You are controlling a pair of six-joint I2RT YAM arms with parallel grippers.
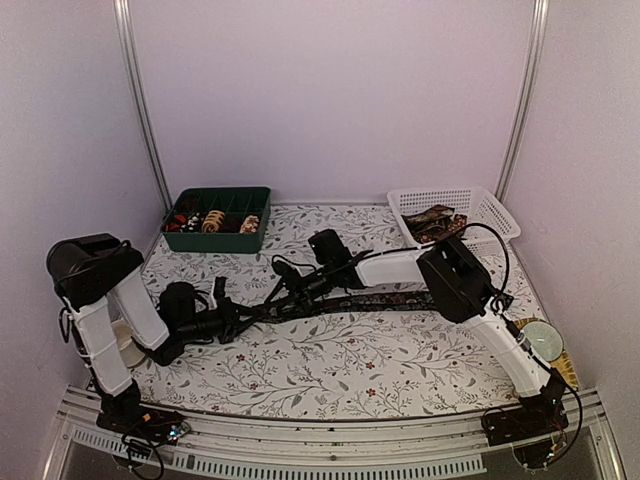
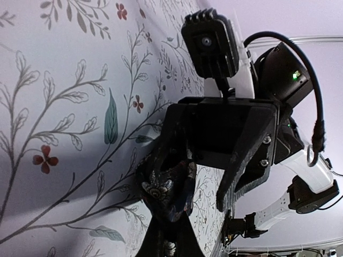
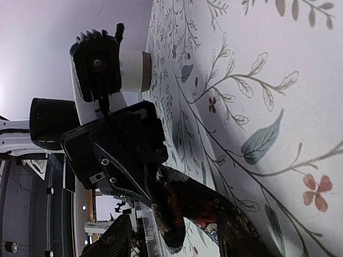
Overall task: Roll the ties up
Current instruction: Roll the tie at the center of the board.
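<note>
Closest to the wrist cameras is the tie [image 2: 163,187] itself, dark woven cloth with small reddish and pale motifs, its end curled over into the start of a coil just above the tabletop. Seen from the opposite side, the left pincer [image 3: 155,195] has its black fingers [image 3: 123,176] drawn narrow, and as far as I can make out that curled end is pinched between them. The right pincer [image 2: 193,184] faces it nose to nose with its jaws spread fairly wide. One flat, screw-studded finger [image 2: 252,155] stands off from the cloth while the other leans against the coil. From above, the rest of the tie runs flat as a long thin strip to the right across the flowered tablecloth [image 1: 330,365]. It passes under the right arm's black elbow joint, which hides part of it. At the far left edge sits a dark green compartment tray [image 1: 210,243] with coiled ties [image 1: 212,221] in its cells, tan and dark-red spirals. At the far right a white plastic mesh basket [image 1: 497,213] holds loose ties [image 1: 435,222] in a brownish heap. Both are well apart from the pincers.
</note>
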